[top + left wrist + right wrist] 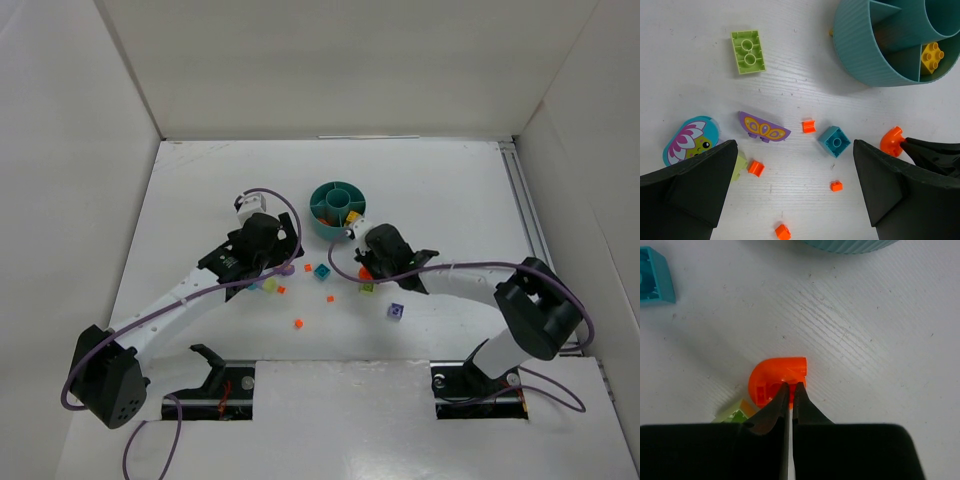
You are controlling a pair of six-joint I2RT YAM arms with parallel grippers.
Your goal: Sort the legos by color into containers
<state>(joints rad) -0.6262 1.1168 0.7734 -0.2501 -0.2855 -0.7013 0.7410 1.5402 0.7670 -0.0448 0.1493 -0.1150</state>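
An orange curved brick [777,375] is seen lying on the white table [200,200] just outside the ribbed wall of the round teal dish [865,55], on the dish's near side. The brick's near edge is touched by the right gripper [791,386], whose fingertips are drawn together with only a sliver between them; whether a thin wall of the brick is pinched there cannot be told. Inside the dish, a yellow brick [932,54] is held in one wedge section against the central cup. Near the dish, a little farther from it than the orange curved brick, a teal brick [835,141] is found, with four small orange bricks [809,126] scattered around it and beyond it. Farther from the dish still, a purple piece [764,127] and a lime green brick [747,51] are laid apart from each other. The left gripper [794,150] is held above this scatter, spread wide with nothing gripped.
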